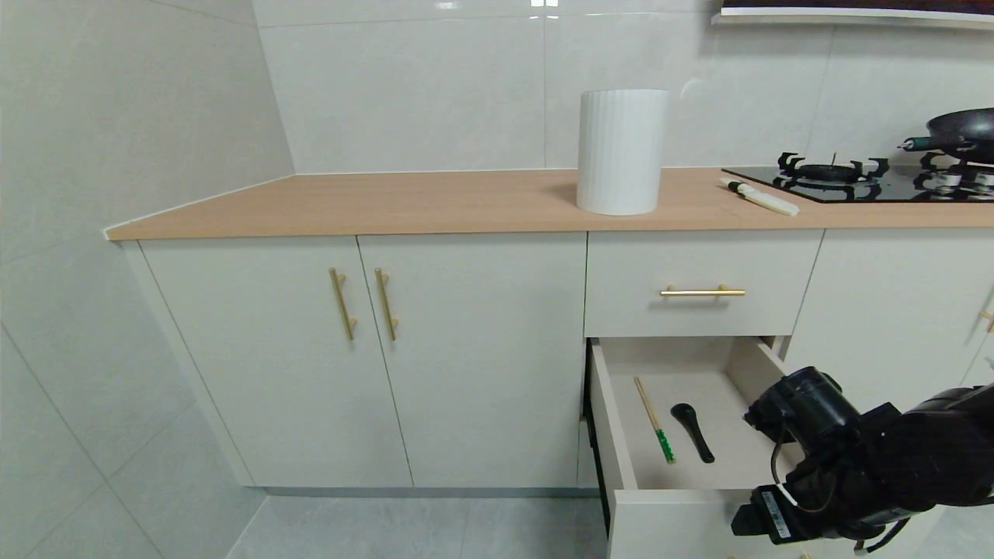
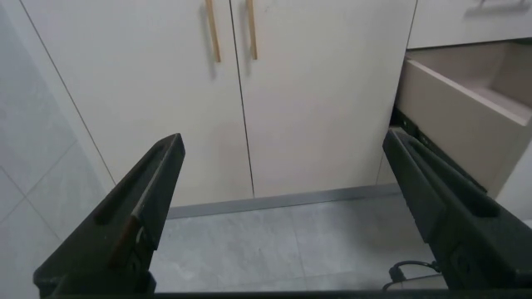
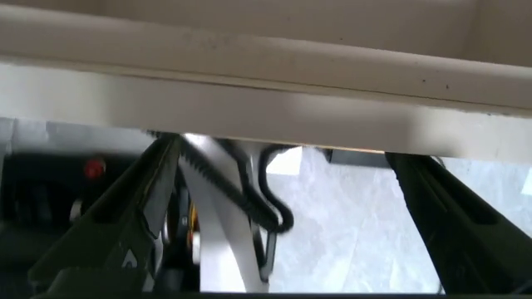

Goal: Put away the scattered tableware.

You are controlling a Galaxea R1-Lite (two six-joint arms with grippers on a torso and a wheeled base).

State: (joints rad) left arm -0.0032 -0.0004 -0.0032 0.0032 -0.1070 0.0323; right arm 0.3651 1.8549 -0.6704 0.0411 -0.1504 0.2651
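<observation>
The left tool (image 2: pixel 283 143) hangs with fingers spread wide above the grey floor (image 2: pixel 274 241), facing two cabinet doors (image 2: pixel 166 100) with gold handles (image 2: pixel 214 29). A pulled-out drawer (image 2: pixel 465 91) juts beside them.

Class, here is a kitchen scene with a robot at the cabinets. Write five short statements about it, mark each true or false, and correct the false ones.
1. The lower drawer stands open. True.
2. The white ribbed container stands upright on the countertop. True.
3. The chopsticks lie on the countertop. False: they lie inside the open lower drawer, beside the black spoon.
4. The upper drawer is pulled out. False: it is shut.
5. The left gripper has its jaws shut on a spoon. False: its jaws stand wide apart with nothing between them.
</observation>
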